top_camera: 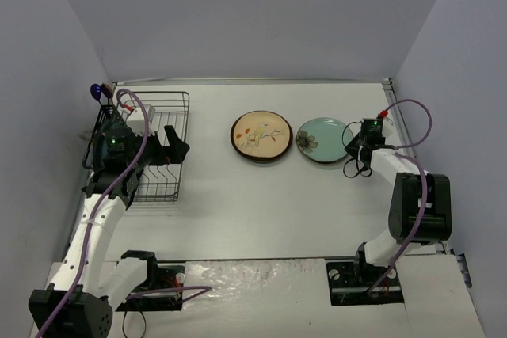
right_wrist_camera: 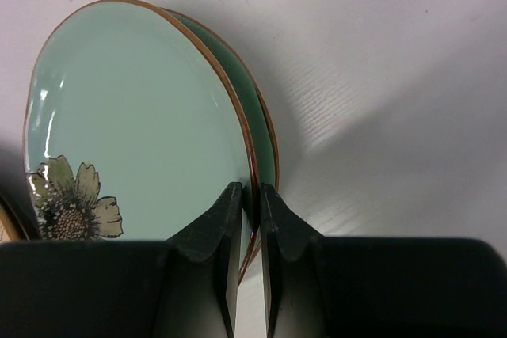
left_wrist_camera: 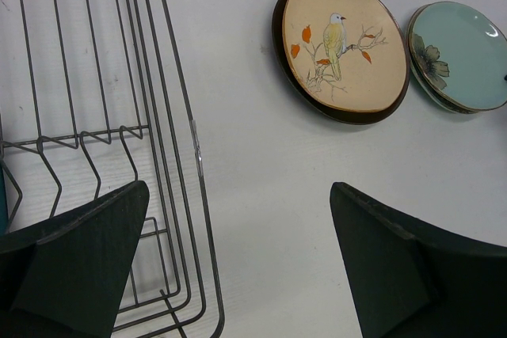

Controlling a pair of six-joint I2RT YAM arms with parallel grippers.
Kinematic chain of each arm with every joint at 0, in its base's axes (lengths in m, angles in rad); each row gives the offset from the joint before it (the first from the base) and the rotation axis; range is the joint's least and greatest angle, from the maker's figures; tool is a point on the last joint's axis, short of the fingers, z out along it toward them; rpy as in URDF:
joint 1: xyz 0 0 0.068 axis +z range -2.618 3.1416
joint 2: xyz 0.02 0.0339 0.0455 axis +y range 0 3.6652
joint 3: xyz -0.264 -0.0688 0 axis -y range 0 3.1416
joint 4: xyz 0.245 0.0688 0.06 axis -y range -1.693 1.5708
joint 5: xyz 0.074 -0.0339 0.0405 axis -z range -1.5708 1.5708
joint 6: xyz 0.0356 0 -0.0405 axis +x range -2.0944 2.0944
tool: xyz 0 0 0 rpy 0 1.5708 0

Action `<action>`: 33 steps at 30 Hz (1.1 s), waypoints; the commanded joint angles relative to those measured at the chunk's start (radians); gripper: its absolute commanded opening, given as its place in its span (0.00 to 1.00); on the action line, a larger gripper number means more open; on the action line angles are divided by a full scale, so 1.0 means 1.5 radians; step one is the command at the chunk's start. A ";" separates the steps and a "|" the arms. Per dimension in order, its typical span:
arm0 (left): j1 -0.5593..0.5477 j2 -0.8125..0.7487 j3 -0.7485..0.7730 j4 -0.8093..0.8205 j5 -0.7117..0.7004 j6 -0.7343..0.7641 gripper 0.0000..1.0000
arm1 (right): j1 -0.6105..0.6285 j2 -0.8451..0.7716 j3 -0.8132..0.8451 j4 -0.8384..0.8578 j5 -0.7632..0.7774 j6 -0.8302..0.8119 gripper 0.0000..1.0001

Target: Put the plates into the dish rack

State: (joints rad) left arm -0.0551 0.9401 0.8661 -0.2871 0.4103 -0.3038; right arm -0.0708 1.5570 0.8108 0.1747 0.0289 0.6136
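Note:
The pale mint round plate [top_camera: 322, 139] with a flower print lies on the table at the right. My right gripper [top_camera: 354, 146] is shut on its right rim. In the right wrist view the fingers [right_wrist_camera: 230, 219] pinch the brown edge of the plate [right_wrist_camera: 135, 108], one above and one below, at my right gripper [right_wrist_camera: 251, 195]. A cream brown-rimmed round plate [top_camera: 261, 137] with a bird print lies flat left of it, and also shows in the left wrist view [left_wrist_camera: 341, 45]. My left gripper [top_camera: 173, 148] hangs open and empty over the right edge of the black wire dish rack [top_camera: 170, 108].
In the left wrist view my left gripper [left_wrist_camera: 238, 251] straddles the rack's right rim [left_wrist_camera: 170, 116], with bare table beneath it. A teal sliver [left_wrist_camera: 2, 195] shows at the rack's left. The left arm hides the rack's left side. Grey walls close in the table.

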 commanded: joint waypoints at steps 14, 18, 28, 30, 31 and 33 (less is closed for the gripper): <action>0.003 0.002 0.023 0.032 0.003 -0.003 0.97 | -0.042 -0.171 -0.106 -0.018 -0.079 0.035 0.00; 0.003 -0.001 0.023 0.031 0.002 -0.001 0.97 | -0.053 -0.191 -0.123 -0.020 -0.096 0.035 0.00; 0.003 0.004 0.024 0.027 0.000 -0.001 0.97 | -0.078 -0.178 -0.152 0.004 -0.119 0.048 0.06; 0.004 0.004 0.023 0.026 0.000 -0.001 0.97 | -0.083 -0.176 -0.156 0.012 -0.123 0.052 0.12; 0.003 0.004 0.023 0.027 0.000 -0.001 0.97 | -0.085 -0.176 -0.157 0.015 -0.124 0.052 0.15; 0.003 0.005 0.023 0.027 -0.001 0.000 0.97 | -0.087 -0.174 -0.159 0.021 -0.125 0.052 0.21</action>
State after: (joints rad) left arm -0.0551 0.9452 0.8661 -0.2951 0.4099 -0.3035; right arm -0.1896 1.2995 0.5744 0.1580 -0.1411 0.6893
